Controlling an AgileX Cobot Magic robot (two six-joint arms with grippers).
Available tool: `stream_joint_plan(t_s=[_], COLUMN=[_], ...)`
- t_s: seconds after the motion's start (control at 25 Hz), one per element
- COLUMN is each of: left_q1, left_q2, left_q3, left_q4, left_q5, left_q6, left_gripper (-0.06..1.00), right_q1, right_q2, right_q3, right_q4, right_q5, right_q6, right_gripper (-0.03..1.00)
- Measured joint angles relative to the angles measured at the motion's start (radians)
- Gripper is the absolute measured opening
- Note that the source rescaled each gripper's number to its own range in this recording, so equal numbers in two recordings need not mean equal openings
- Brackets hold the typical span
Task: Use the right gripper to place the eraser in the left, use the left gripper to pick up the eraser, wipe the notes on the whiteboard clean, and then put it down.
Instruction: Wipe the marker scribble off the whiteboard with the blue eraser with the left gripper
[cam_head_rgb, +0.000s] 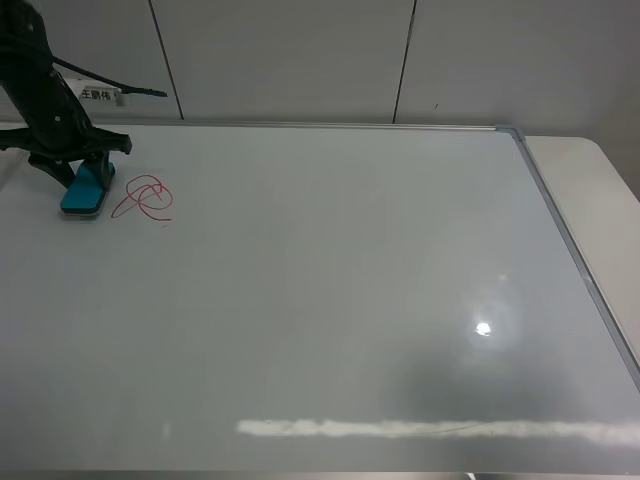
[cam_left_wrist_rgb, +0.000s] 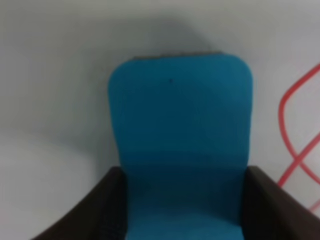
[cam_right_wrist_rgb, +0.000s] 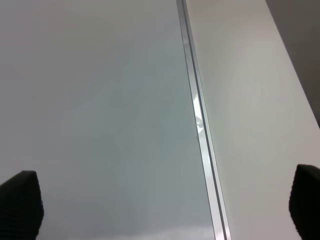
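The whiteboard (cam_head_rgb: 320, 300) fills most of the exterior high view. The teal-blue eraser (cam_head_rgb: 86, 190) lies on it at the far left, just left of the red notes (cam_head_rgb: 145, 198). My left gripper (cam_head_rgb: 82, 172) is down over the eraser, its fingers on both sides of it. In the left wrist view the eraser (cam_left_wrist_rgb: 180, 150) sits between the two dark fingers (cam_left_wrist_rgb: 107, 210), with a part of the red notes (cam_left_wrist_rgb: 295, 135) beside it. My right gripper (cam_right_wrist_rgb: 165, 210) is open and empty above the board's silver frame (cam_right_wrist_rgb: 200, 125); it is outside the exterior high view.
A white table (cam_head_rgb: 590, 190) shows past the board's right frame edge, also in the right wrist view (cam_right_wrist_rgb: 250, 100). A grey panelled wall (cam_head_rgb: 300, 60) stands behind the board. A glare spot (cam_head_rgb: 484, 328) lies on the board's right half.
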Motion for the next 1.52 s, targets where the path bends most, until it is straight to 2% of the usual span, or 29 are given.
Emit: stream_joint_plan(t_s=[0.36, 0.56, 0.76, 1.0, 1.16, 1.32, 1.52], left_q1=[-0.008, -0.055, -0.154, -0.353, -0.452, -0.474, -0.419], left_q2=[0.045, 0.052, 0.055, 0.060, 0.064, 0.064, 0.064], left_q3=[-0.006, -0.015, -0.015, -0.015, -0.015, -0.015, -0.015], left_q4=[0.000, 0.000, -0.024, -0.065, -0.077, -0.087, -0.108], left_q5=[-0.022, -0.037, -0.038, -0.016, -0.018, -0.022, -0.024], left_q6=[0.015, 0.015, 0.015, 0.016, 0.017, 0.019, 0.023], left_gripper=[0.04, 0.04, 0.04, 0.04, 0.04, 0.04, 0.04], right_q1=[0.000, 0.000, 0.000, 0.000, 0.000, 0.000, 0.000], right_q2=[0.000, 0.000, 0.000, 0.000, 0.000, 0.000, 0.000], right_q3=[0.000, 0.000, 0.000, 0.000, 0.000, 0.000, 0.000], right_q4=[0.000, 0.000, 0.000, 0.000, 0.000, 0.000, 0.000], right_q5=[-0.001, -0.001, -0.001, -0.001, -0.001, -0.001, -0.001], right_q6=[0.000, 0.000, 0.000, 0.000, 0.000, 0.000, 0.000], right_gripper=[0.99, 0.99, 0.99, 0.99, 0.99, 0.99, 0.99])
